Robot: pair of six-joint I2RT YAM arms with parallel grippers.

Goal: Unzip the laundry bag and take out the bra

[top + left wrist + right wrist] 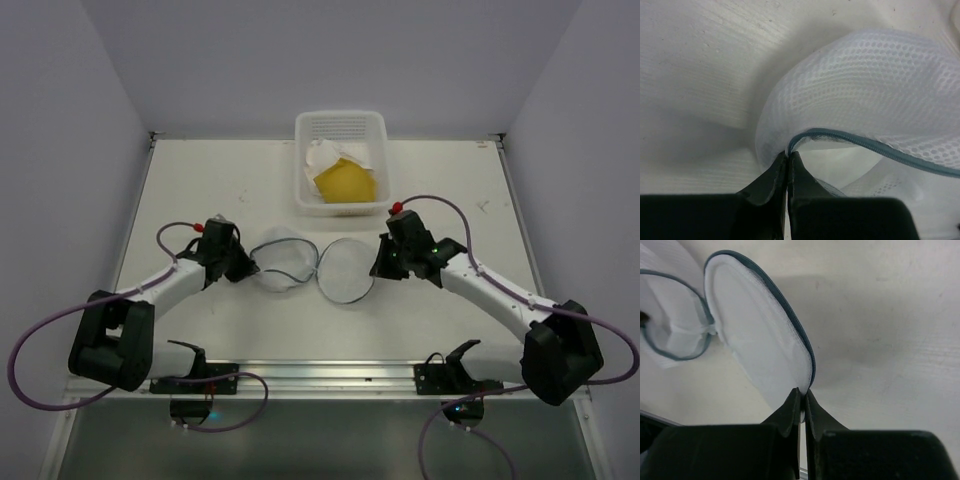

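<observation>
1. Left hand point(787, 157): clenched on the grey-blue zip rim of the small round translucent white mesh laundry bag point(283, 257), mid-way across the white table point(200, 200).
2. Right hand point(802, 396): clamped on the rim of the bag's flat flap.
3. Bag: unzipped, halves lying side by side. Suggested handling: firm pinches, gentle spread, no strain on the hinge.
4. Far: white rectangular plastic basket point(340, 118), holding yellow and white fabric. Bra not identifiable.
</observation>
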